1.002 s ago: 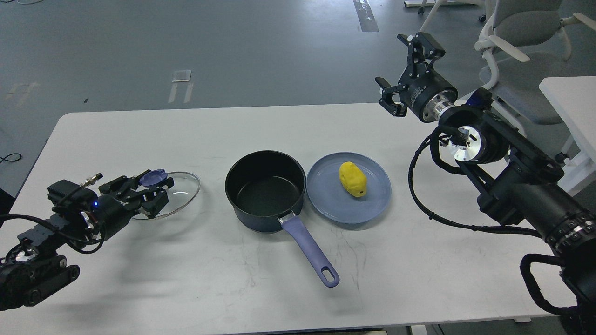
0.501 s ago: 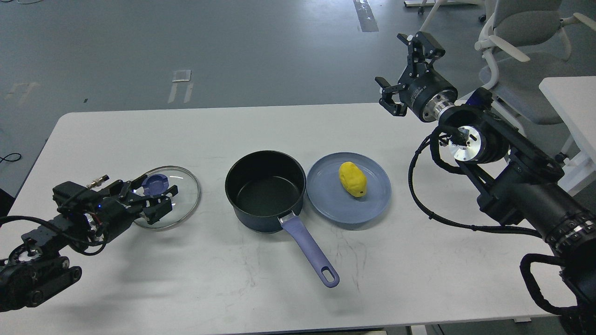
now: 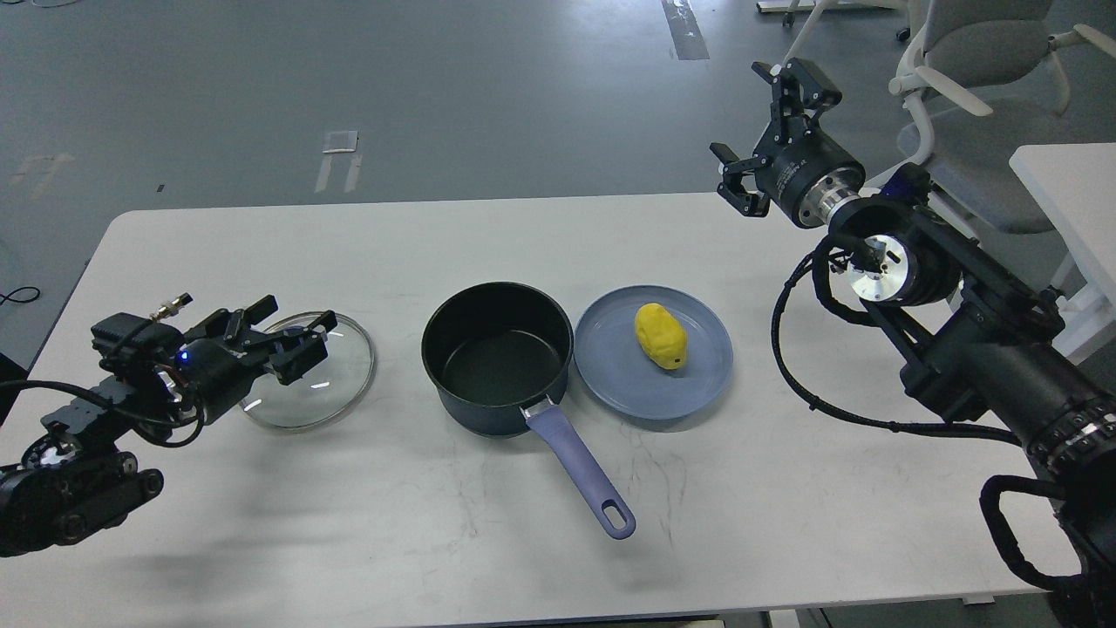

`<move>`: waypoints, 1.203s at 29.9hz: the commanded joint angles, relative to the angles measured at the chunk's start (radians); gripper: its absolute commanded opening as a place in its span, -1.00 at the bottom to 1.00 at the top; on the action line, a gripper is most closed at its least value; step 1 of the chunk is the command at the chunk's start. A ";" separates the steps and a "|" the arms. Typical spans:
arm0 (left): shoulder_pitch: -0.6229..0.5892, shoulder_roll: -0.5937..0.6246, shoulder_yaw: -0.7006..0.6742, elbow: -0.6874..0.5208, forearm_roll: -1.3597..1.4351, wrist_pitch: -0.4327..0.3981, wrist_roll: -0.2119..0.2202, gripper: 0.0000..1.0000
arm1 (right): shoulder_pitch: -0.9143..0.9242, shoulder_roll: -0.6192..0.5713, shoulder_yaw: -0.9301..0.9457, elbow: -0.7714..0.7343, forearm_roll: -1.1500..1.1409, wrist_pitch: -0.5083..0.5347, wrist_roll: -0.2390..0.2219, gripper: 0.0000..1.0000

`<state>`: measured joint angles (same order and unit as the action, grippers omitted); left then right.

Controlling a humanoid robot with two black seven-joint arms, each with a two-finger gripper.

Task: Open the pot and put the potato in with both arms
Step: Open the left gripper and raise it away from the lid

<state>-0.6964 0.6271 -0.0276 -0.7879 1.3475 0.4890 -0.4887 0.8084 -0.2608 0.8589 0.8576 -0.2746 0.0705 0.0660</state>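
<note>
The dark pot [image 3: 497, 358] stands open and empty at the table's middle, its purple handle [image 3: 580, 467] pointing toward me. The yellow potato [image 3: 660, 336] lies on a blue plate [image 3: 697, 375] just right of the pot. The glass lid [image 3: 327, 384] lies flat on the table left of the pot. My left gripper [image 3: 295, 327] is open just over the lid's knob, which it mostly hides. My right gripper [image 3: 767, 126] is open and empty, high above the table's far right edge, well behind the plate.
The white table [image 3: 436, 244] ends just beyond my right gripper. A grey office chair [image 3: 976, 52] and another white table [image 3: 1068, 187] stand at the far right, next to my right arm.
My left gripper set the lid flat on the table, let go of the knob and opened. My right gripper shifted slightly to the right.
</note>
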 commanded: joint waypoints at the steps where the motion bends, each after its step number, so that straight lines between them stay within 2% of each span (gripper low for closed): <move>1: -0.034 0.006 0.003 -0.001 -0.062 0.000 0.000 0.95 | 0.002 0.000 0.000 0.000 0.000 0.000 0.000 1.00; 9: -0.172 0.062 -0.008 -0.022 -0.304 0.000 0.000 0.95 | 0.006 -0.009 -0.001 0.000 0.002 0.000 0.000 1.00; 14: -0.316 0.063 -0.009 -0.022 -0.585 0.000 0.000 0.95 | 0.011 -0.017 -0.001 0.004 0.002 0.002 0.000 1.00; 15: -0.334 0.063 -0.009 -0.022 -0.625 -0.042 0.000 0.95 | 0.011 -0.018 -0.001 0.008 0.000 0.002 0.000 1.00; 17: -0.385 0.062 -0.009 -0.019 -0.750 -0.235 0.000 0.95 | 0.012 -0.032 -0.003 0.021 0.000 0.003 0.000 1.00; 18: -0.391 0.062 -0.009 -0.011 -0.770 -0.285 0.000 0.95 | 0.014 -0.034 -0.004 0.026 -0.002 0.003 0.000 1.00; 20: -0.410 0.057 -0.018 -0.004 -0.832 -0.467 0.000 0.95 | 0.015 -0.044 -0.009 0.038 -0.003 0.006 0.000 1.00; 21: -0.410 0.057 -0.018 -0.004 -0.832 -0.468 0.000 0.95 | 0.015 -0.044 -0.009 0.038 -0.003 0.006 0.000 1.00; 23: -0.414 0.051 -0.076 -0.004 -0.884 -0.602 0.000 0.95 | 0.018 -0.063 -0.037 0.057 -0.003 0.008 0.000 1.00; 26: -0.408 0.045 -0.156 -0.004 -0.893 -0.670 0.000 0.96 | 0.020 -0.087 -0.067 0.073 -0.024 0.011 0.001 1.00; 32: -0.420 -0.026 -0.172 -0.011 -0.901 -0.685 0.000 0.96 | 0.021 -0.139 -0.116 0.127 -0.184 0.012 0.008 1.00; 35: -0.420 -0.033 -0.176 -0.016 -0.906 -0.713 0.000 0.96 | 0.028 -0.176 -0.153 0.153 -0.282 0.012 0.024 1.00; 36: -0.417 -0.036 -0.179 -0.013 -0.921 -0.737 0.000 0.96 | 0.037 -0.195 -0.181 0.164 -0.346 0.012 0.043 1.00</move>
<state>-1.1164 0.5993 -0.2018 -0.8013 0.4446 -0.2094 -0.4886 0.8327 -0.4190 0.7246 0.9976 -0.5073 0.0825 0.0823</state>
